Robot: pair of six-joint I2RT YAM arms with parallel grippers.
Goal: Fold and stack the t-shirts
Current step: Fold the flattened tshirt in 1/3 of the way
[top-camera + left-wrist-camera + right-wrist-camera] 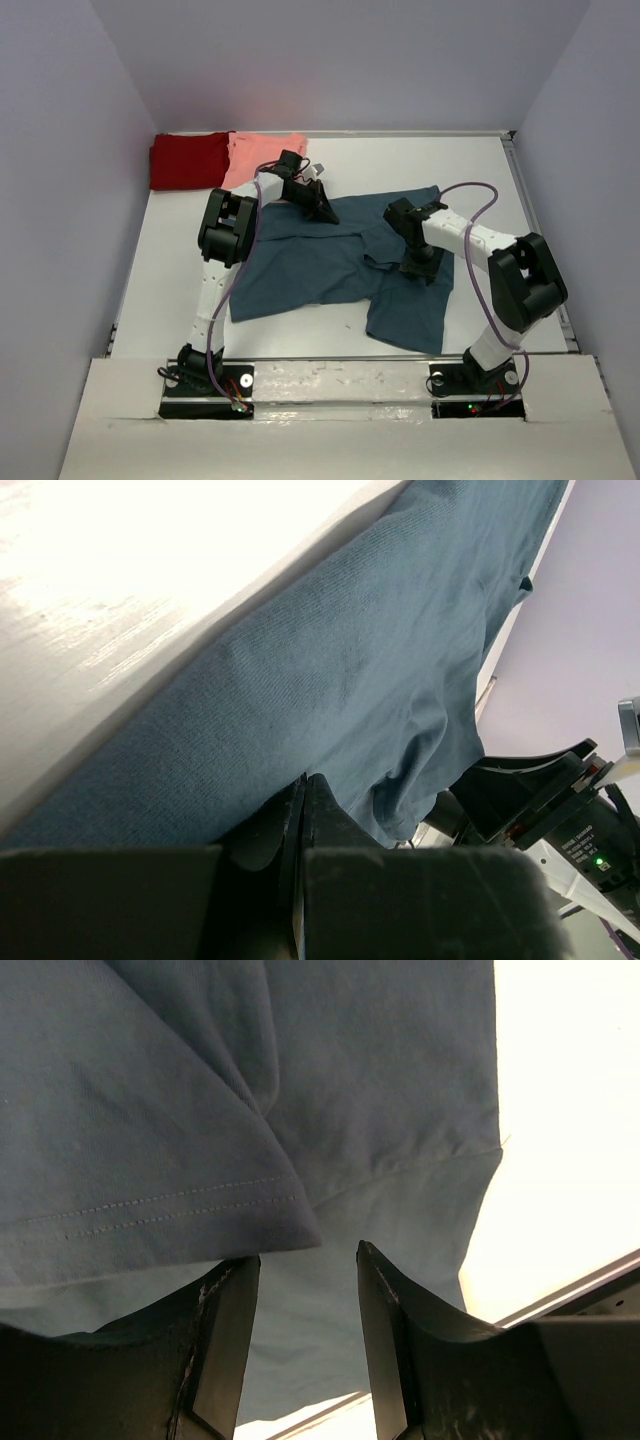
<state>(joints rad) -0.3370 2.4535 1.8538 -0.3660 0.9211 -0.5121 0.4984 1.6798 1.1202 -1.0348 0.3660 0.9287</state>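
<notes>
The dark teal-blue t-shirt (320, 265) lies spread and rumpled across the middle of the table. My left gripper (322, 208) is at the shirt's far edge. In the left wrist view its jaws (303, 780) are pressed together on the teal cloth (330, 660), which rises off the table there. My right gripper (420, 262) hangs over the shirt's right part, pointing down. It is open (308, 1255), with a stitched hem fold (160, 1210) just ahead of the left finger and nothing between the fingers. The dark red t-shirt (188, 160) and the salmon-pink t-shirt (262, 158) lie at the back left.
White walls close the table at the left, back and right, and a raised rail (540, 240) runs along the right side. Purple cables (470, 190) loop off both arms. My right arm (560, 800) shows in the left wrist view.
</notes>
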